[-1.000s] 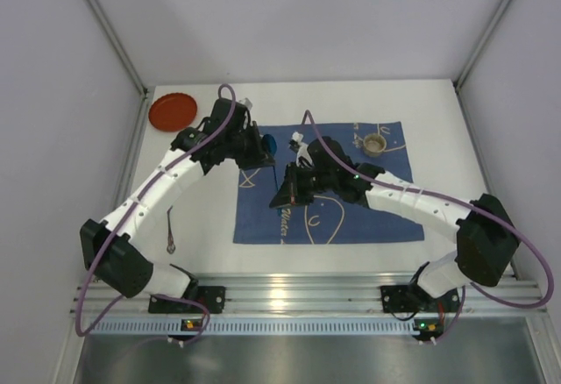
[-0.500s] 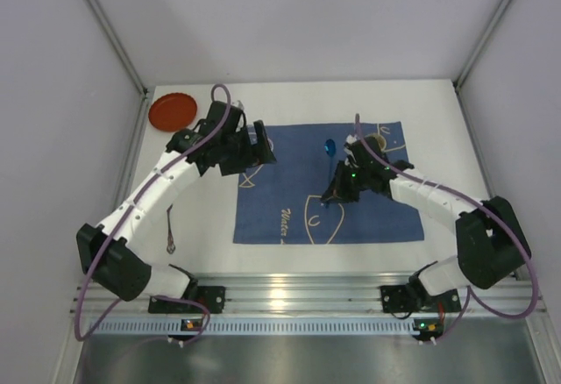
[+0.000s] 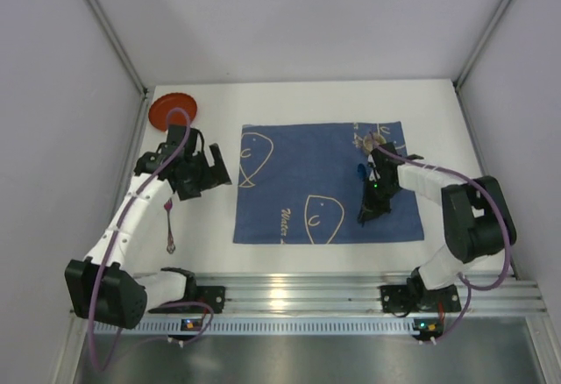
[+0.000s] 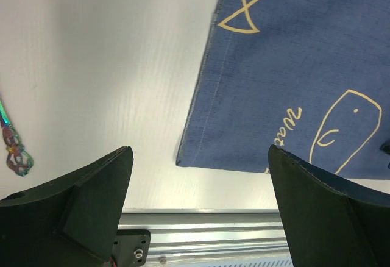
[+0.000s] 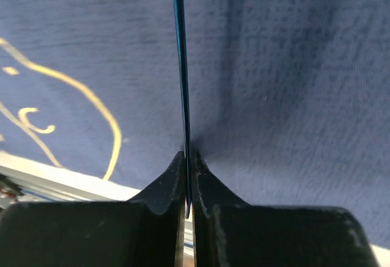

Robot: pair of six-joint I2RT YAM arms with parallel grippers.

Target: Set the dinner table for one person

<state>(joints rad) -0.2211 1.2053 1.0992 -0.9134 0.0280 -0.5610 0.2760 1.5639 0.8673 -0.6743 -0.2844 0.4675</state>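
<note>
**tabletop_tom:** Both arms shifted since a second ago. The left gripper (image 4: 196, 157) backed off the blue cloth (image 3: 324, 182) and now hangs over the bare dinner table (image 3: 298, 95) to its left, jaws spread wide with nothing in them. Meanwhile the right gripper (image 5: 186, 157) swung from mid-cloth over to the cloth's right side, jaws pinched tight on a thin blue utensil (image 5: 181, 66)

**rig_watcher:** yep, same here. My count:
- two arms
- one cloth
- one red plate (image 3: 171, 110) at the table's far left corner
- one iridescent utensil (image 4: 11, 148) lying on the white, left of the cloth and apart from it
- one blue utensil in the grip
- one small beige cup (image 3: 369, 141), half hidden behind the right arm

The white table sits under all of it, near edge against the silver rail (image 3: 289, 295)
</note>
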